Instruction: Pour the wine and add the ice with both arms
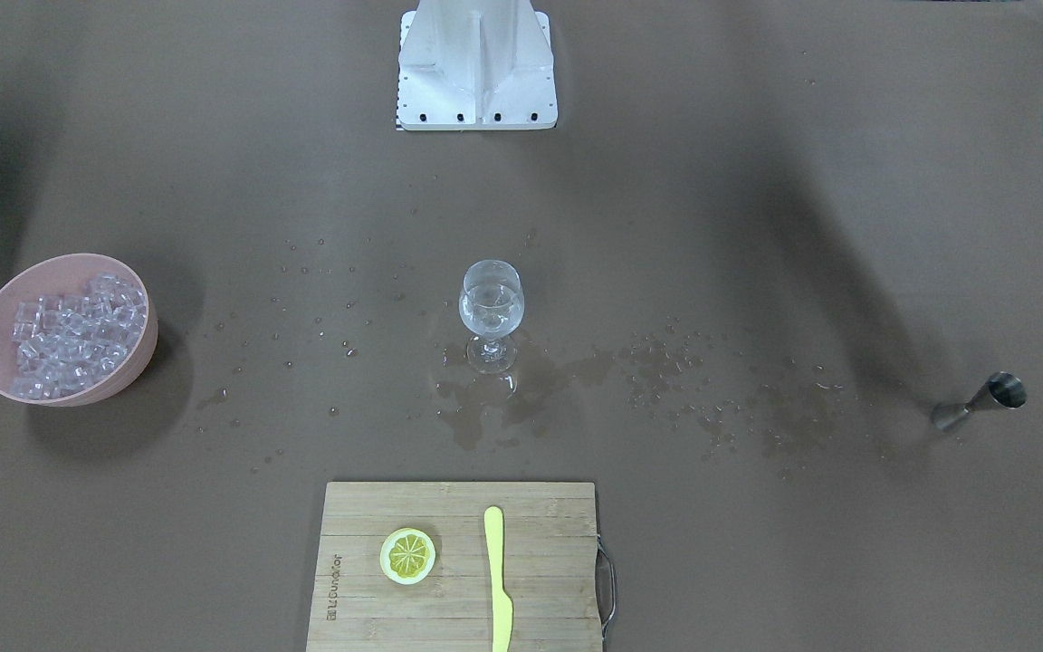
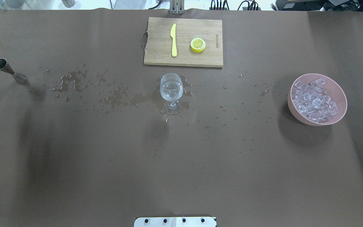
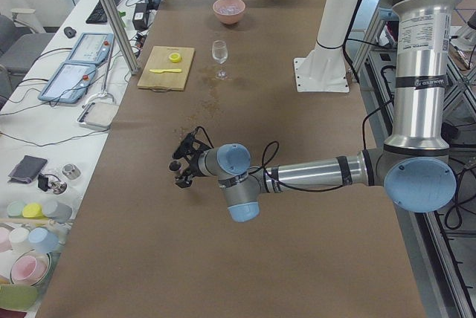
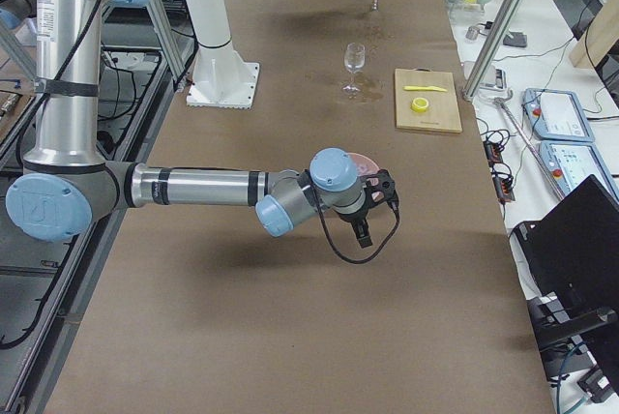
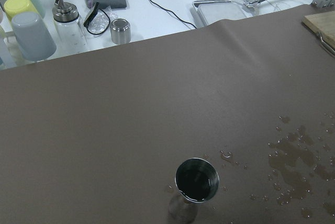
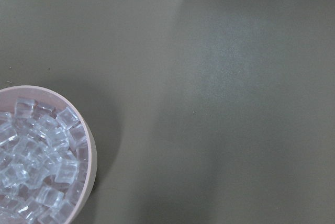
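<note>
Counter (image 2: 106, 173): brown matte covering, wet with scattered droplets and small puddles (image 1: 485, 407), thickest around the glass foot and out toward the jigger. Stemmed wine glass (image 2: 171, 91): upright at counter centre, holding the wine (image 1: 490, 312), a clear liquid low in its bowl. Pink bowl (image 2: 298, 116): on the robot's right side, well apart from the glass, heaped with the ice (image 2: 315, 99). Steel jigger (image 1: 983, 401): upright on the robot's left side, mouth up. Bamboo cutting board (image 1: 540, 580): on the operators' edge, metal handle; burned-in brand mark along one short side, lettering too small to read. On it, apart from each other, a lemon slice (image 1: 407, 555) and a yellow plastic knife (image 1: 497, 580). White base block (image 1: 476, 72): robot's edge. Left gripper (image 3: 183, 172): raised above the counter near the jigger; its fingers are spread wide. Right gripper (image 4: 366, 230): raised beside the bowl; fingers likewise spread wide. Room: aluminium frame posts (image 3: 111, 21); white side bench with pastel cups (image 5: 31, 33), cables, tablets.
</note>
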Controlling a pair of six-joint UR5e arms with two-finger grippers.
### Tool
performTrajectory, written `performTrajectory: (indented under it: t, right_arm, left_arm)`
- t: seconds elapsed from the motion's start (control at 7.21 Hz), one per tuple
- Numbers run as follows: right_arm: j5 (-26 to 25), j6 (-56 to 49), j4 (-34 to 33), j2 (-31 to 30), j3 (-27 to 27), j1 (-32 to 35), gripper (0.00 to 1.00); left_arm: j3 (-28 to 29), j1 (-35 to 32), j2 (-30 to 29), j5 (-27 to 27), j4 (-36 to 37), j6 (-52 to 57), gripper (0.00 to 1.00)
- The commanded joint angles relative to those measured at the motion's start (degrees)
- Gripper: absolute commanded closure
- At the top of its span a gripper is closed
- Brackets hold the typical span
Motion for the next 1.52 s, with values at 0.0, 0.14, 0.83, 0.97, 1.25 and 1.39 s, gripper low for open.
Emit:
performTrajectory:
  t: [0.0, 0.14, 0.83, 0.97, 1.25, 1.39]
  right_arm:
    - [0.11, 0.11, 0.32, -0.04, -0.64, -0.14, 0.0]
    - [0.37, 0.11, 0.32, -0.04, -0.99, -0.32, 0.0]
    - [5.64, 1.51, 0.24, -0.04, -1.78, -0.67, 0.0]
    - [5.56, 1.78, 0.15, -0.04, -1.78, -0.85, 0.0]
    - [5.56, 5.29, 0.41, 0.31, -1.7, -1.63, 0.0]
    - [5.47, 5.3, 0.41, 0.57, -1.7, -1.81, 0.0]
  left_arm:
    - [0.95, 10.96, 2.11, 18.02, -6.6, -3.94, 0.03]
    - [1.47, 16.77, 2.03, 25.08, -6.6, -4.03, 0.03]
    - [10.07, 24.53, -4.62, 41.54, -6.95, -12.73, 0.04]
    - [10.7, 26.39, -5.69, 44.72, -6.95, -12.82, 0.06]
    - [13.42, 26.58, -7.01, 45.98, -6.86, -13.09, 0.06]
    - [15.69, 26.58, -7.72, 45.9, -6.86, -13.78, 0.07]
